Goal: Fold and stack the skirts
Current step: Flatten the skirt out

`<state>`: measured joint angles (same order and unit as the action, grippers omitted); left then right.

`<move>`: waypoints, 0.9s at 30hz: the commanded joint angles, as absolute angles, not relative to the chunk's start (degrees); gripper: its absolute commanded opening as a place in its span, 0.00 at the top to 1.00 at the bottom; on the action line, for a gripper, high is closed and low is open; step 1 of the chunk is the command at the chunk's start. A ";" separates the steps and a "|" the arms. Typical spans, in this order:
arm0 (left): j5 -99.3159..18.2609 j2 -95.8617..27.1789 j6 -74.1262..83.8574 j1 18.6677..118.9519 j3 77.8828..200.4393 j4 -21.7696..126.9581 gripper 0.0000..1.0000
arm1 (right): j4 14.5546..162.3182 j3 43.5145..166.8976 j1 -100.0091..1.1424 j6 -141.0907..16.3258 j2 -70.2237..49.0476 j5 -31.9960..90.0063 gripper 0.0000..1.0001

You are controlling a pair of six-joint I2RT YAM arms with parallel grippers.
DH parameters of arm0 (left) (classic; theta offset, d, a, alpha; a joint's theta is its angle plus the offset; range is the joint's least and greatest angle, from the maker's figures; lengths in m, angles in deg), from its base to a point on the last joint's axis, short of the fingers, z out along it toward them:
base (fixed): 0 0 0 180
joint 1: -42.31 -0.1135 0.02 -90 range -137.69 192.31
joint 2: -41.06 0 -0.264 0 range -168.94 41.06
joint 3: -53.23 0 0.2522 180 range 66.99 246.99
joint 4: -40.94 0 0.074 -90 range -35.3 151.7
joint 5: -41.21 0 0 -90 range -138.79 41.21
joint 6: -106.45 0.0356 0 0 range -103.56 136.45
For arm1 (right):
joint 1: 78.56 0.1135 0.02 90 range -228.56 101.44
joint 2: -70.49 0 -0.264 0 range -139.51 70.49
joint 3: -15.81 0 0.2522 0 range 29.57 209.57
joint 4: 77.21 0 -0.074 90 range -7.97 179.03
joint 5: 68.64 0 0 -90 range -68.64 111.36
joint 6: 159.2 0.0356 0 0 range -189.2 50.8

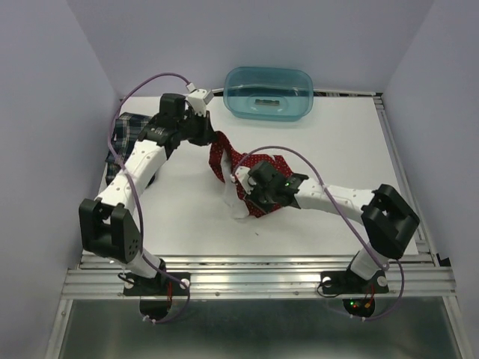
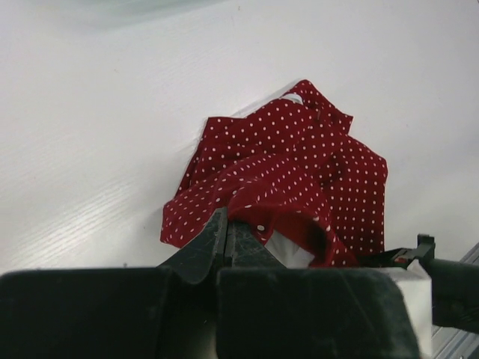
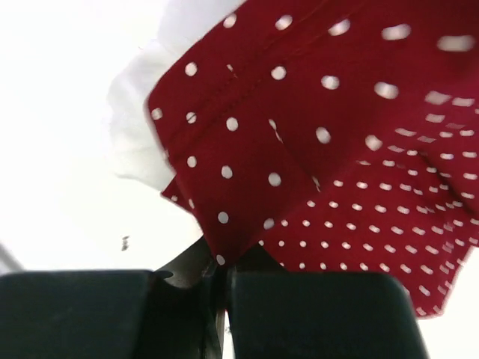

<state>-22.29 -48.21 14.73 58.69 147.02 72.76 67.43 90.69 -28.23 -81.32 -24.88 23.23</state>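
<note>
Okay, my left jaws and right jaws both pinched shut on the red dotted skirt point(image 1: 238, 166); it runs far-left to near-right between them; plaid skirt point(image 1: 126, 136) sits at bench's point(image 1: 337, 149) left edge.

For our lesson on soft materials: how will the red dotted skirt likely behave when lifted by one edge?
The red dotted skirt lies crumpled in soft folds, so it will probably droop, not hold shape. It looks thin, so likely light. Its white lining peeks out, so layers may shift apart.
</note>
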 commanded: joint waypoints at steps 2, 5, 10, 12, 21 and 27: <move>-21.98 -36.74 24.25 58.39 142.41 77.45 1.00 | 67.60 95.65 -30.73 -77.74 -11.53 31.51 0.99; -21.90 -32.08 31.98 58.13 141.87 84.73 1.00 | 62.87 99.34 -35.21 -77.02 -4.66 42.83 0.99; -14.96 -26.79 40.08 56.64 146.61 99.33 1.00 | 55.46 107.17 -45.23 -74.56 -2.02 55.64 0.99; -12.07 -25.82 39.65 56.20 149.15 101.62 1.00 | 55.54 107.44 -48.13 -73.77 -1.93 58.18 0.99; -31.11 -35.56 23.31 55.41 142.85 82.60 1.00 | 55.37 105.07 -67.75 -82.63 -23.07 62.60 0.99; -39.19 -47.52 21.45 54.62 145.56 73.78 1.00 | 57.73 111.91 -69.24 -82.38 -34.18 55.04 0.99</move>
<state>-29.54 -45.37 23.97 56.11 144.27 81.90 57.18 106.21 -67.66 -80.81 -32.95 60.39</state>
